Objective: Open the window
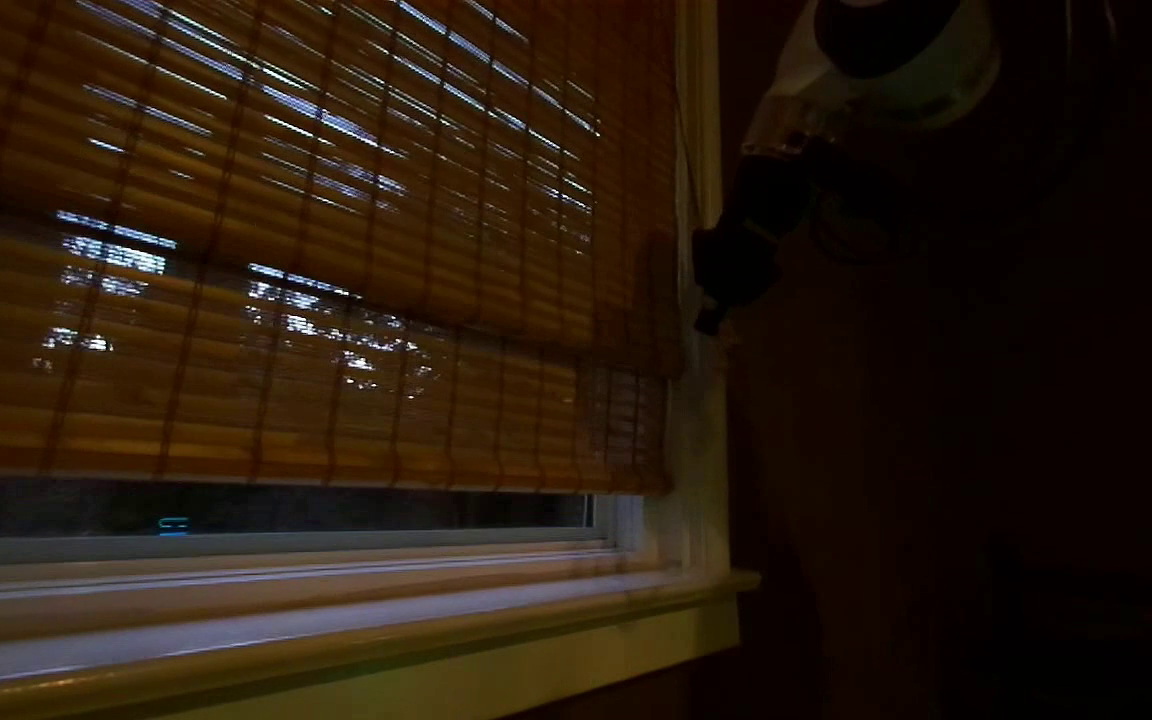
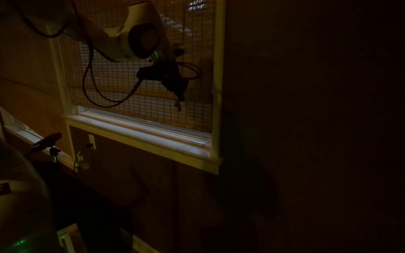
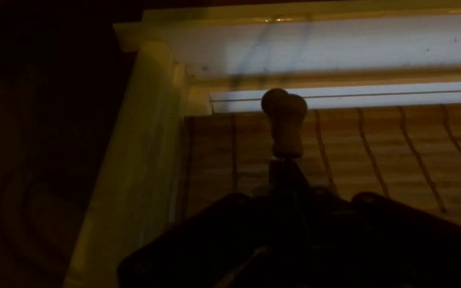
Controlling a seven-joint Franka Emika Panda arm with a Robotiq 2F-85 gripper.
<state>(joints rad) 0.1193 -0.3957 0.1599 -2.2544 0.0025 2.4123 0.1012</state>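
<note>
Pulls (image 3: pixel 288 128) apparently gripped, blind (image 1: pixel 321 245) lowered

Nearest, the tool (image 3: pixel 287 172) is narrow, its tips together at the top of the wooden pulls, seemingly holding them; darkness hides the exact pinch. Beyond hangs the blind, and behind that is the window (image 1: pixel 376 510), bare only in a low strip. The step in hand looks like working the blind to uncover the window. Next likely calls for a straight downward draw without slipping off.

two windows (image 2: pixel 146 135), two blinds (image 2: pixel 153 107), one arm (image 2: pixel 121 45)
</note>
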